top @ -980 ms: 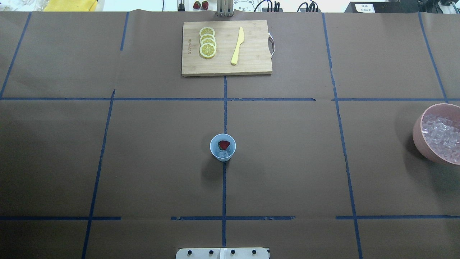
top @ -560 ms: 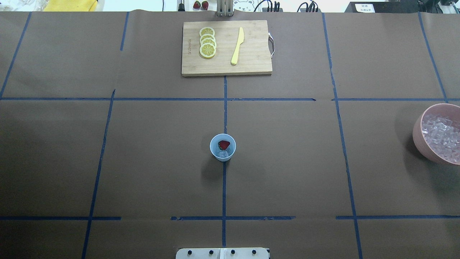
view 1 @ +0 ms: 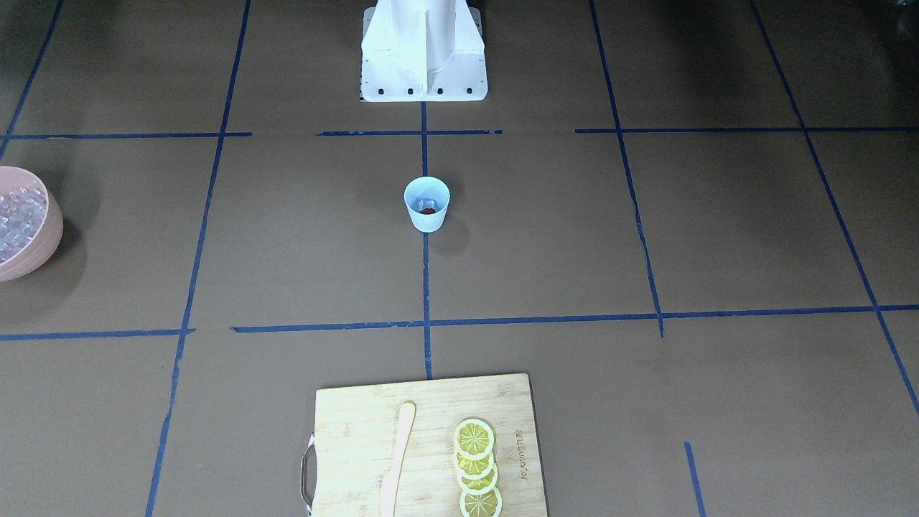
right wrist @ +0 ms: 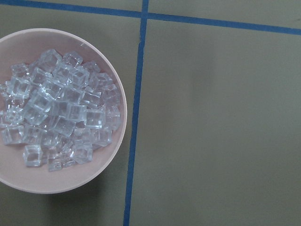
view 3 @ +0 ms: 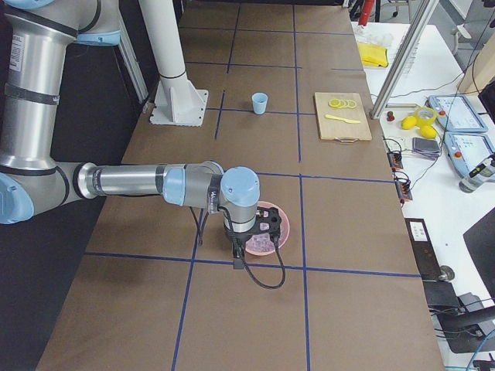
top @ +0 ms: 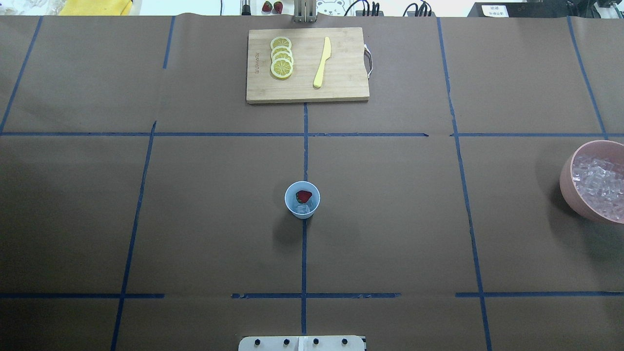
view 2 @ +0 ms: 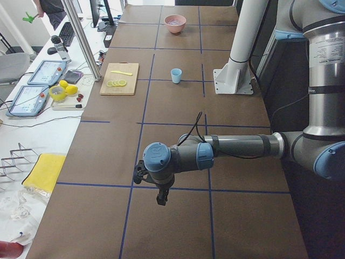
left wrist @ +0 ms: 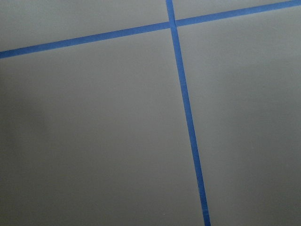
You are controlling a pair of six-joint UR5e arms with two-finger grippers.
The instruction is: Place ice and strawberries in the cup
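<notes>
The light blue cup [top: 302,200] stands upright at the table's middle, also seen in the front-facing view [view 1: 427,205]. Inside it lie a red strawberry [top: 303,196] and a clear ice cube [top: 303,208]. A heap of ice [right wrist: 56,113] fills the pink bowl [right wrist: 120,94] at the table's right edge [top: 565,180]. My left gripper [view 2: 160,200] hangs low over bare table far left of the cup; I cannot tell its state. My right gripper [view 3: 238,251] hovers beside the bowl; I cannot tell its state either. Neither wrist view shows fingers.
A wooden cutting board [top: 346,73] at the far middle carries several lemon slices [top: 282,58] and a yellow knife [top: 322,62]. Two more strawberries [top: 272,6] lie beyond the table's far edge. The robot's base plate [top: 302,343] sits at the near edge.
</notes>
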